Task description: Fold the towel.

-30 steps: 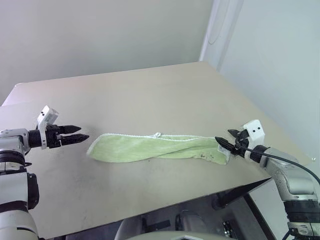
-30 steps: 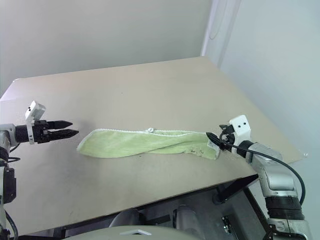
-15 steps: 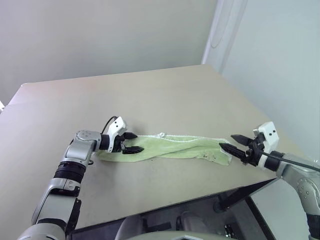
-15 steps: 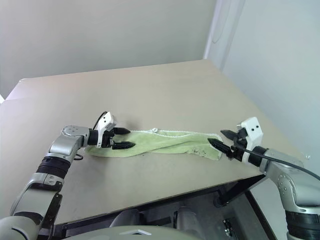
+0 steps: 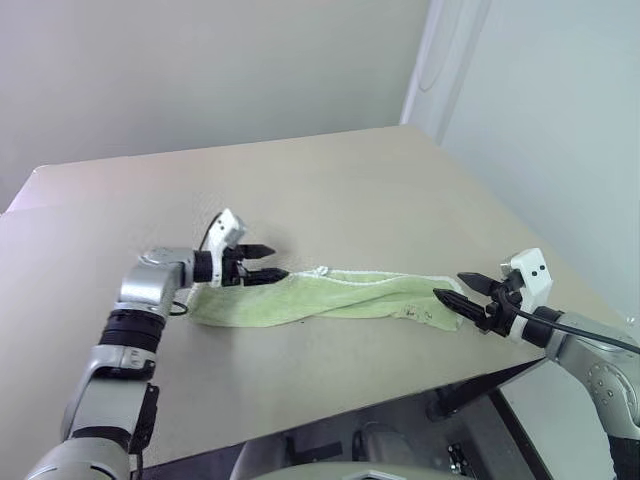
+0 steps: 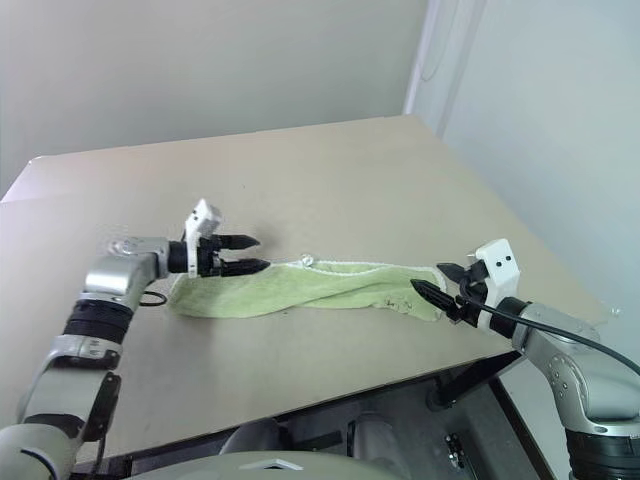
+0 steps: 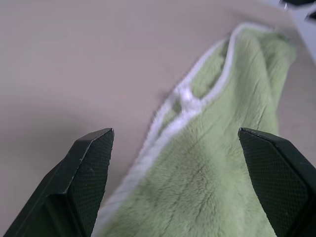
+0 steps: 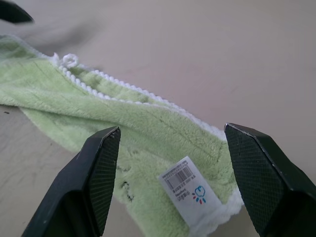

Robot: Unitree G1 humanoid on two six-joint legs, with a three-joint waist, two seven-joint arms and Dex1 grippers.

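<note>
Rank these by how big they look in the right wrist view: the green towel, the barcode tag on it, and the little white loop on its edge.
1. The towel, spread across much of the picture.
2. The barcode tag, lying near the towel's end between the fingers.
3. The white loop, smallest, though it lies farther from the camera, which shrinks it.

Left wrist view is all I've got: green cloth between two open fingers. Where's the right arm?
Observer: The right gripper is at the towel's opposite end, over the corner, jaws open, nothing held.
Operator: Towel folded?
Observer: Not neatly; it lies as a long, narrow, bunched strip across the table.
Operator: Anything on that far corner?
Observer: A white printed tag with a barcode lies there, between the right gripper's fingers.
Operator: My left one touching cloth?
Observer: From the head views the left gripper is over the strip's left end; contact cannot be told.
</note>
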